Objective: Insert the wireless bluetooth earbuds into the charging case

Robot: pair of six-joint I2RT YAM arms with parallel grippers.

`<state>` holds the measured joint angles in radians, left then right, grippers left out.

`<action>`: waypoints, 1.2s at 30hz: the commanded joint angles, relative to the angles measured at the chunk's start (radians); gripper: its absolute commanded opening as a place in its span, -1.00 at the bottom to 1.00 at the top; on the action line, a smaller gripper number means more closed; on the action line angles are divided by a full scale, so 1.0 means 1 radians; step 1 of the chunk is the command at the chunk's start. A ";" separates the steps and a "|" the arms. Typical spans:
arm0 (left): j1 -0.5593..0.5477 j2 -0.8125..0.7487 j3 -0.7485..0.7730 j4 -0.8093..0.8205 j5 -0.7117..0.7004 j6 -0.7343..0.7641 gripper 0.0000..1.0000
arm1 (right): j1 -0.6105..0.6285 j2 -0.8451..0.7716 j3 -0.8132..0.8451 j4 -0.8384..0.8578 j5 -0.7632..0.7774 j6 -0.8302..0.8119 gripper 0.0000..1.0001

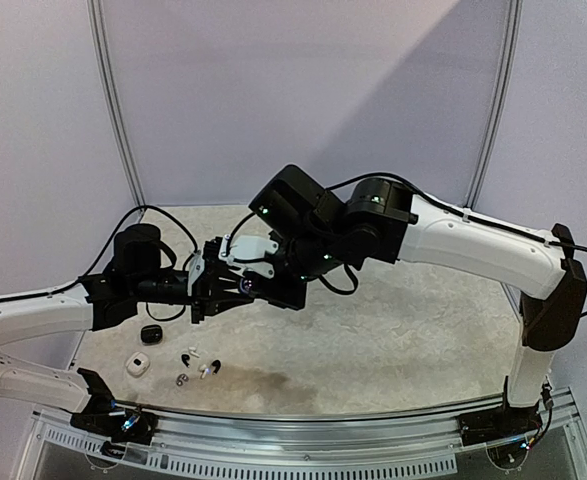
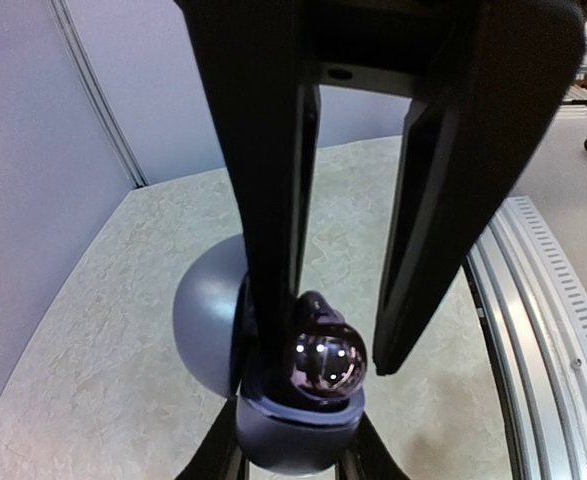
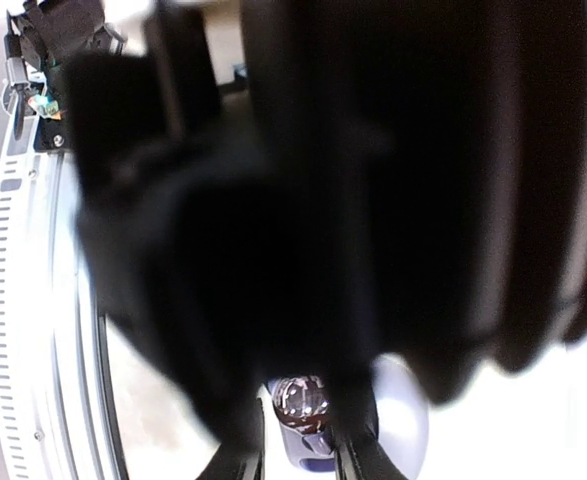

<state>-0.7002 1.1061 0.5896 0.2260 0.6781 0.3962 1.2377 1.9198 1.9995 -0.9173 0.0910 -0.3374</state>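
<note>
Two grippers meet in mid-air: left gripper (image 2: 295, 462) clamps the open lavender charging case (image 2: 208, 320); right gripper (image 2: 331, 375), jaws slightly parted, flanks the glossy earbud (image 2: 325, 365) seated inside.

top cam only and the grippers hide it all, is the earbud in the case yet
Observer: The left wrist view shows a glossy purplish earbud sitting in the base of the open lavender case.
Operator: is the other one off it
Observer: The right gripper straddles the earbud, with a thin gap showing beside one finger.
Operator: and the case
Observer: The left gripper clamps its base between both fingers.
</note>
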 commanded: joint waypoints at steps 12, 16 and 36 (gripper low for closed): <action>-0.019 -0.007 -0.001 0.030 0.041 -0.008 -1.00 | -0.004 -0.022 -0.010 0.088 0.033 0.004 -0.53; -0.019 -0.009 -0.003 0.033 0.040 -0.009 -1.00 | -0.010 -0.016 -0.010 0.090 0.045 0.013 -0.62; -0.021 -0.014 -0.020 0.091 0.041 -0.045 -1.00 | -0.015 0.030 0.032 0.059 0.065 0.026 -0.46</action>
<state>-0.7002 1.1061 0.5877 0.2581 0.6628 0.3611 1.2377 1.9224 2.0048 -0.8722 0.1169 -0.3256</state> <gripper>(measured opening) 0.245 0.255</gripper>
